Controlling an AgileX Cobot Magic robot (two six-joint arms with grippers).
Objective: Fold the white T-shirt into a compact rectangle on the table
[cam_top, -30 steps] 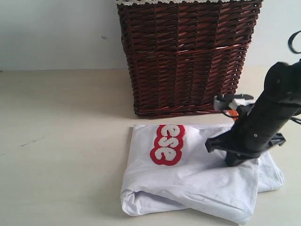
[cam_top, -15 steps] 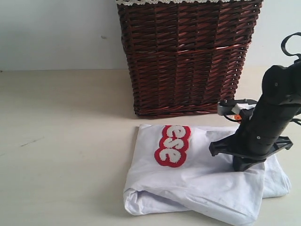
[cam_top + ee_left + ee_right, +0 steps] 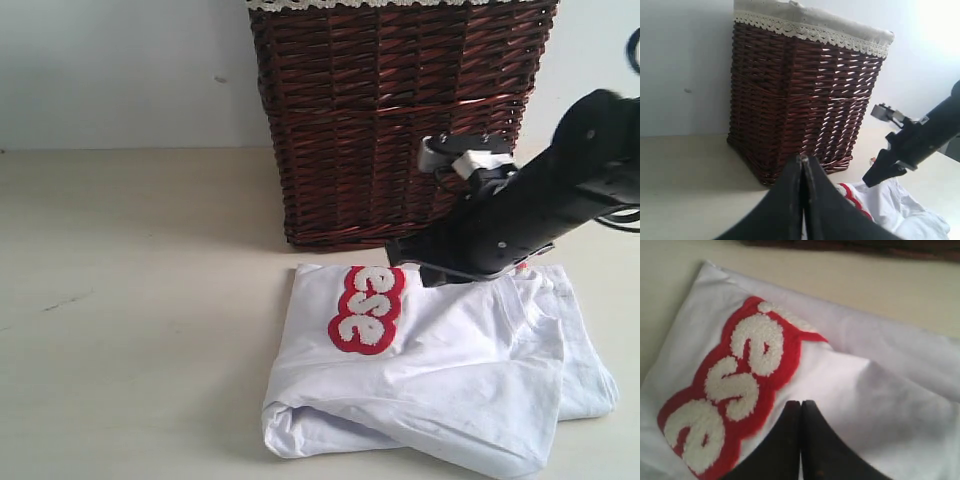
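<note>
White T-shirt (image 3: 440, 370) bunched on table (image 3: 130, 300) under right fingers (image 3: 785, 445), pressed together, empty; left fingers (image 3: 790, 200) together, off shirt.

We see the white T-shirt (image 3: 450, 380) at the lower right of the exterior frame, plain white apart from its lettering (image 3: 365, 308): fuzzy white letters on a bright red ground that outlines each one. The basket (image 3: 400, 130) at the top centre is dark reddish-brown wicker in a tight horizontal weave. In the left wrist view its lace trim (image 3: 810, 31) is cream with a scalloped edge. The bench (image 3: 130, 300) is pale beige with 1 faint dark scuff (image 3: 65, 300) at the left. The wall (image 3: 120, 70) is off-white. The right arm (image 3: 520, 215) is matte black, and the right gripper (image 3: 800, 405) and left gripper (image 3: 802, 160) have black fingers.
</note>
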